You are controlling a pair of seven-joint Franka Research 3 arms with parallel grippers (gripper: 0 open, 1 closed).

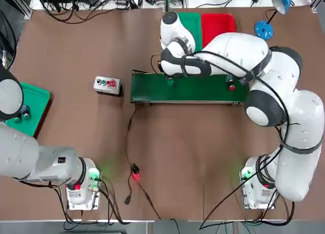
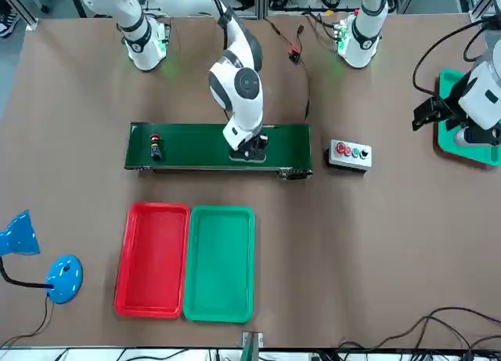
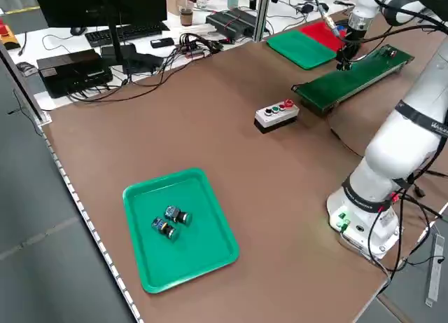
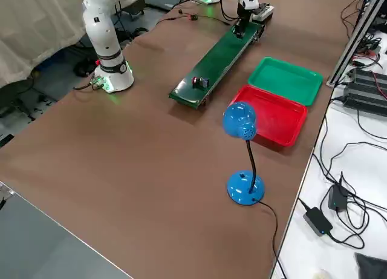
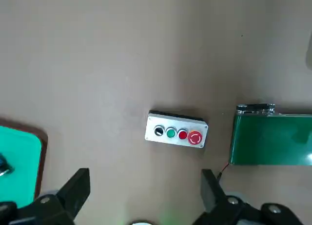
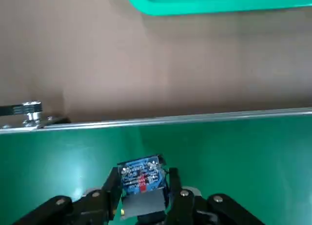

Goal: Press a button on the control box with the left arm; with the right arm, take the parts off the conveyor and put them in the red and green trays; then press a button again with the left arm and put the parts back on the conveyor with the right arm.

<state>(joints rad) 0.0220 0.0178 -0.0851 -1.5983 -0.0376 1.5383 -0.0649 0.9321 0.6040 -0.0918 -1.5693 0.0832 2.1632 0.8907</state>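
The green conveyor lies across the table's middle. My right gripper is down at the belt's left part, shut on a small blue part; the front view shows it at the belt. A second small part with a red top lies near the belt's right end. The red tray and the green tray sit side by side beyond the conveyor, both bare. The control box stands left of the belt. My left gripper hovers open well away from the control box.
Another green tray at the table's left edge holds two small parts. A blue desk lamp stands at the far right corner. A black cable with a red clip runs from the conveyor toward the arms' bases.
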